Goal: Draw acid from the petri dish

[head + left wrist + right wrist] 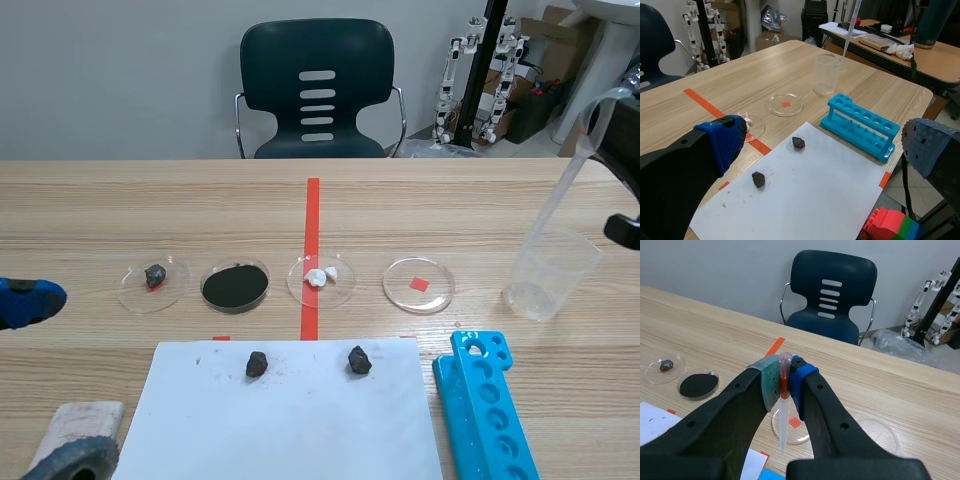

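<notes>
A clear petri dish [419, 284] with a red mark under it lies right of the red tape line. My right gripper [784, 374] is shut on the bulb of a clear plastic pipette [783, 412]. In the scene view the pipette [566, 190] slants down from the right arm [628, 160], and its tip is at the rim of a clear plastic beaker [548, 275], to the right of the dish. My left gripper [825, 132] stands open and holds nothing, raised at the table's left side. Its blue fingertip [30, 301] shows at the scene's left edge.
Left of the clear dish stand three more dishes: white bits [322, 278], black powder [236, 285] and a dark rock [153, 280]. A white sheet [290, 425] near the front carries two dark rocks. A blue tube rack [485, 410] lies right of the sheet. A chair [318, 90] stands behind the table.
</notes>
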`<move>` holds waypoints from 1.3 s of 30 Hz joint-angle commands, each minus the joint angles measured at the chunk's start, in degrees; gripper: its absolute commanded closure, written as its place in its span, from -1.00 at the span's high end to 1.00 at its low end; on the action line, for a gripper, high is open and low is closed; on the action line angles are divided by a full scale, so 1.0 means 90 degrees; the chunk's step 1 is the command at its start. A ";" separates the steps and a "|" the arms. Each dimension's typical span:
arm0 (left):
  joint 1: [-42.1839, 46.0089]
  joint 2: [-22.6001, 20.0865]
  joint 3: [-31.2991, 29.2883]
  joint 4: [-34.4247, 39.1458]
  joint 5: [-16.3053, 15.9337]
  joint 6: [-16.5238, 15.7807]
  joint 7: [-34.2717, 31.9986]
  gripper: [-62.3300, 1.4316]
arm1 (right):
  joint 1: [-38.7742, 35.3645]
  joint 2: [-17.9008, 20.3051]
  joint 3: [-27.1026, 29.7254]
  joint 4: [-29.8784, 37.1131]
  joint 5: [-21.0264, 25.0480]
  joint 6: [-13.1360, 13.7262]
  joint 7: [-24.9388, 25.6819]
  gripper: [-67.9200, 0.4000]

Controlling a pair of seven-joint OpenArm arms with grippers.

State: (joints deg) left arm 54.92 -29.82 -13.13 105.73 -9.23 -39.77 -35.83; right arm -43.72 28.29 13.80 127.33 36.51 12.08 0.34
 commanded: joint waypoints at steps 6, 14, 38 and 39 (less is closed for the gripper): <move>0.0049 0.0029 0.0034 0.0073 -0.0090 -0.0012 -0.0087 1.00 | -0.0010 0.0078 0.0000 0.0002 0.0066 0.0000 0.0119 -0.89; 0.0049 0.0029 0.0034 0.0073 -0.0090 -0.0012 -0.0087 1.00 | -0.0010 0.0078 0.0000 0.0002 0.0066 0.0000 0.0119 -0.89; 0.0049 0.0029 0.0034 0.0073 -0.0090 -0.0012 -0.0087 1.00 | -0.0010 0.0078 0.0000 -0.0007 0.0063 -0.0002 0.0117 -0.94; 0.0049 0.0029 0.0034 0.0073 -0.0090 -0.0012 -0.0087 1.00 | -0.0010 0.0078 0.0000 -0.0007 0.0063 -0.0002 0.0117 -0.94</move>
State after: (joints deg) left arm 54.92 -29.82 -13.13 105.73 -9.23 -39.77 -35.83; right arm -43.72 28.29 13.80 127.33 36.51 12.08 0.34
